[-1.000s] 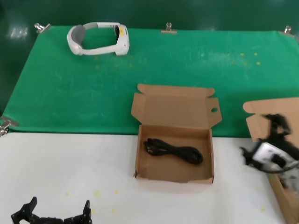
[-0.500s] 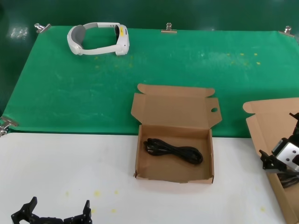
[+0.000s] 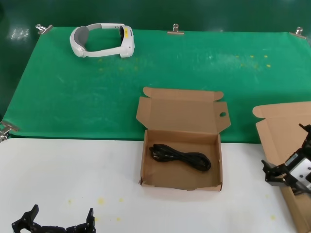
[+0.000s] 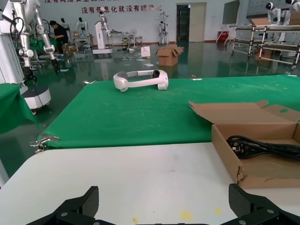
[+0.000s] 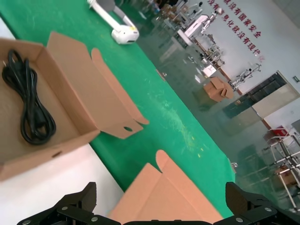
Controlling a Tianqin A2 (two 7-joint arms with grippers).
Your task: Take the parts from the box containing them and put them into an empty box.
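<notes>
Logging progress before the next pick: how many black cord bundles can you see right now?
1. A single black cord bundle lies in the middle box with the round-holed flap. The box at the right edge is partly out of frame, so more may be hidden there.

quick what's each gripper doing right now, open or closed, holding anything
Left gripper: open, empty, low over the white table.
Right gripper: open, empty, over the plain brown cardboard box on the right.

At the head view's right edge, the plain box [image 3: 286, 145] is cut off, its inside hidden behind the right gripper [image 3: 286, 167]. The left gripper [image 3: 57, 224] is cropped by the bottom edge. In the left wrist view, the cord [image 4: 265, 146] runs off the right edge.
</notes>
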